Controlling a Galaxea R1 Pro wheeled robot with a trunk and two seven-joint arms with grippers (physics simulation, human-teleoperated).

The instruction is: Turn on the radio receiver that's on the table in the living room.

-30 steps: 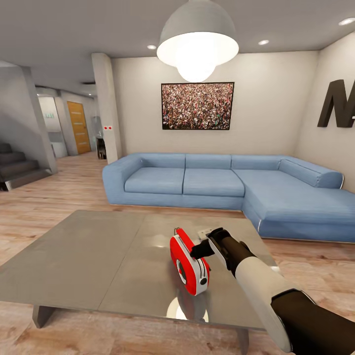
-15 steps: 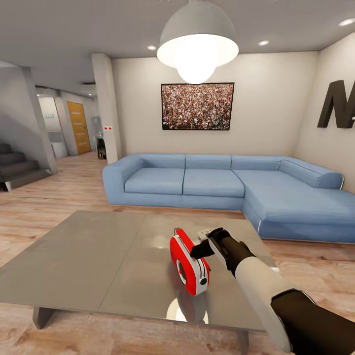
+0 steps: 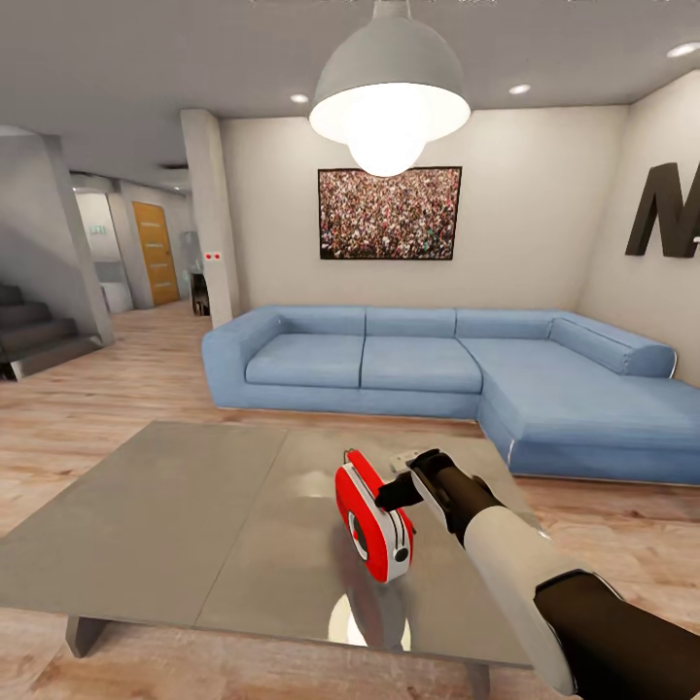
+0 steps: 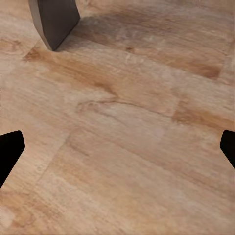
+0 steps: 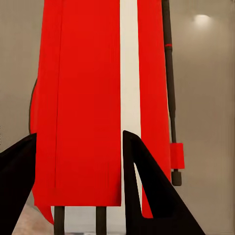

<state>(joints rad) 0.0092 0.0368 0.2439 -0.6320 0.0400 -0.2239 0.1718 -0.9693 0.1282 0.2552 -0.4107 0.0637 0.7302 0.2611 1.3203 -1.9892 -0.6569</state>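
The right gripper point(image 3: 394, 489) reaches in from the near right and holds the top edge of the radio point(image 3: 373, 525). From the wrist, its two dark fingers point(image 5: 147, 191) stand on either side of the red body point(image 5: 85, 103), one against the red side and one over the white trim, so it looks closed around the radio's narrow edge. The left gripper point(image 4: 117, 147) hangs low with its fingertips point(image 4: 10, 149) spread wide, holding nothing, over bare wood floor point(image 4: 122, 127) near a grey table leg point(image 4: 53, 19).

The radio is held upright just above the near right part of the table point(image 3: 175, 515). Its long axis runs from near to far, slightly slanted, and its round dial face points toward the near left. A thin dark rod point(image 5: 170, 93) lies along its side.

The table is low and wide, with a glossy grey-brown top that mirrors the lamp as a bright patch just in front of the radio. Beyond it, a long light-blue sofa point(image 3: 437, 374) wraps from the far wall round to the right. A crowd picture point(image 3: 390, 212) hangs on the beige far wall, a large black letter point(image 3: 669, 209) is on the right wall, and a grey dome lamp point(image 3: 390, 83) glows overhead. On the far left, stairs point(image 3: 34, 335) rise beside a hallway with an orange door point(image 3: 157, 251).
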